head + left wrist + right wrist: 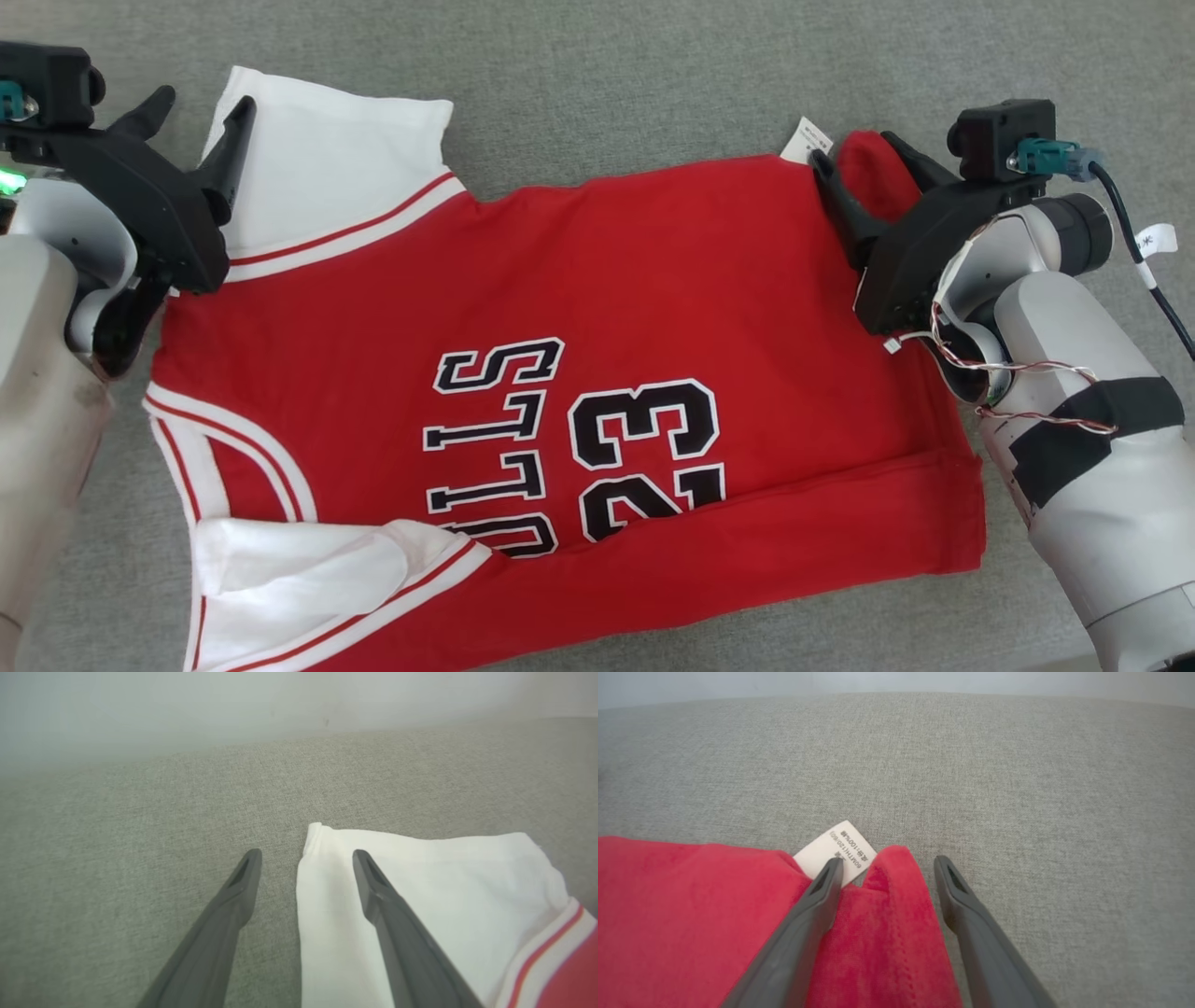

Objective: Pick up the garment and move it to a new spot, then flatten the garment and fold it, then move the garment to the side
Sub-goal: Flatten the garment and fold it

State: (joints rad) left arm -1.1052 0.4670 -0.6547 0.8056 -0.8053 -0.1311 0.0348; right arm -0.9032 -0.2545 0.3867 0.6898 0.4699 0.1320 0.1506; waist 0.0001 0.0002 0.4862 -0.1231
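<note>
The garment (597,280) is a red jersey with white sleeves, striped trim and black "BULLS 23" print. It lies spread sideways on grey cloth, its near edge folded over. My left gripper (203,107) hangs open over the far white sleeve (420,877), one finger (373,882) above the sleeve and the other above bare cloth. My right gripper (864,149) stands open astride the far red hem corner (896,891), beside a white care label (840,847). Neither pair of jaws has closed on the fabric.
Grey woven cloth (653,75) covers the whole work surface and stretches beyond the jersey on the far side. A pale wall (233,700) rises behind it. A cable with a white tag (1153,245) hangs off my right wrist.
</note>
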